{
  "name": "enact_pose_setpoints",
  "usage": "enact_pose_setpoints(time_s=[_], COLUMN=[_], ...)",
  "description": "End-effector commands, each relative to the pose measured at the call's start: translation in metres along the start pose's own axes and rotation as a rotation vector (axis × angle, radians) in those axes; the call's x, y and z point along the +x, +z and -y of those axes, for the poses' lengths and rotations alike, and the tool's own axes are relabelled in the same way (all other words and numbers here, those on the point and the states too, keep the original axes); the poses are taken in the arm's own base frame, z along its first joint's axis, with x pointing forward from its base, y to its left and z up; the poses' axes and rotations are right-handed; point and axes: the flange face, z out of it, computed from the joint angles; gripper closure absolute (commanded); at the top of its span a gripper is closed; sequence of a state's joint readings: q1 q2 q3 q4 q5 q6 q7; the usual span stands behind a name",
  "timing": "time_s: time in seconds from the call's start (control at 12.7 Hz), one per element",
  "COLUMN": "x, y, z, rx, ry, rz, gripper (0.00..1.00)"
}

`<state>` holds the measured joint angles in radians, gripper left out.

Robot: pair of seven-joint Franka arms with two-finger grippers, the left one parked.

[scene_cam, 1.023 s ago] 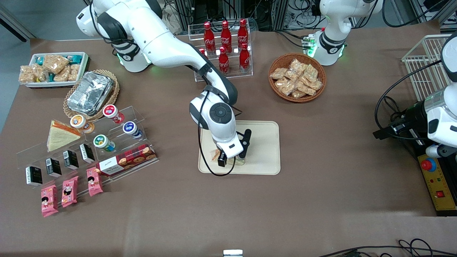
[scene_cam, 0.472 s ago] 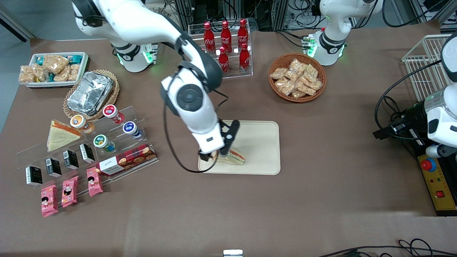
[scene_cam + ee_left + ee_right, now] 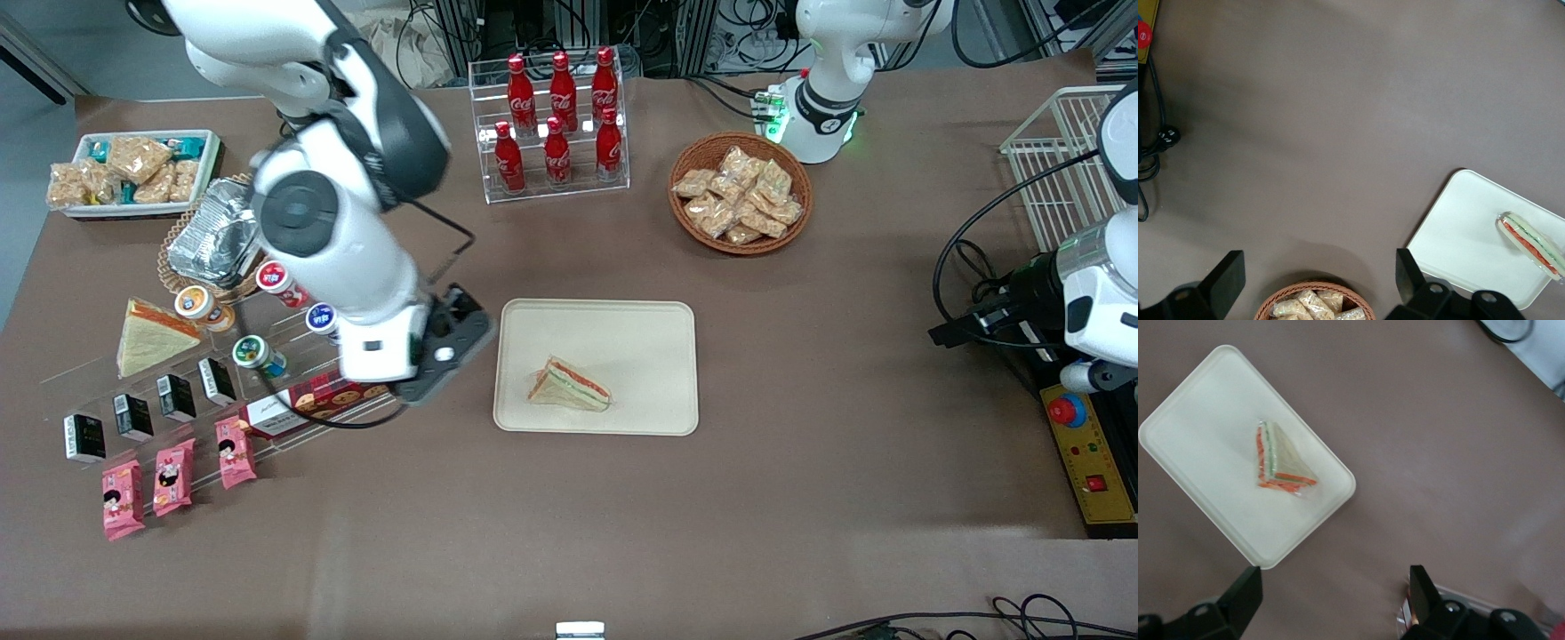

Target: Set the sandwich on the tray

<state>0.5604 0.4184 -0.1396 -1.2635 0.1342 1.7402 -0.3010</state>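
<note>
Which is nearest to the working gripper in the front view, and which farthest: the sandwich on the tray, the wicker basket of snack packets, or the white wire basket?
The gripper, open, hangs over the acrylic rack's end beside the tray.
1. Sandwich: on the tray, nearest.
2. Wicker basket: farther from the front camera, toward the parked arm.
3. Wire basket: at the parked arm's table end, farthest.

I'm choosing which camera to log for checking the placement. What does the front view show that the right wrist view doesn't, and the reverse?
Only the front view shows the gripper from outside, raised off the tray toward the working arm's end of the table, near the cookie box, plus the second sandwich wedge, cola bottles and wicker basket. Only the right wrist view shows the open fingers from above. Both show the sandwich lying on the tray, untouched.
</note>
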Motion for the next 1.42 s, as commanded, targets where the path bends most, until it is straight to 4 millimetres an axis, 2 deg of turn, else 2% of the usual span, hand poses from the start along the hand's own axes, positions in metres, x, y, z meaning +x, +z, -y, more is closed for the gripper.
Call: enact_pose_setpoints(time_s=[0.0,0.24,0.47,0.71,0.79,0.94,1.1,1.34], x=[-0.037,-0.088,-0.135,-0.176,-0.186,-0.216,-0.238,-0.258], y=[-0.041,-0.094,-0.131,-0.162,-0.173,-0.187,-0.197,-0.199], z=[-0.042,-0.093,-0.135,-0.160,-0.162,-0.181,-0.193,-0.202], rx=[0.037,0.033,0.034,-0.002,-0.033,-0.036,-0.031,-0.025], ry=[0.105,0.247,0.371,0.440,0.451,0.519,0.561,0.593], rz=[0.000,0.000,-0.007,0.000,-0.002,0.013,0.015,0.015], gripper=[0.02,0.01,0.01,0.01,0.01,0.01,0.01,0.01])
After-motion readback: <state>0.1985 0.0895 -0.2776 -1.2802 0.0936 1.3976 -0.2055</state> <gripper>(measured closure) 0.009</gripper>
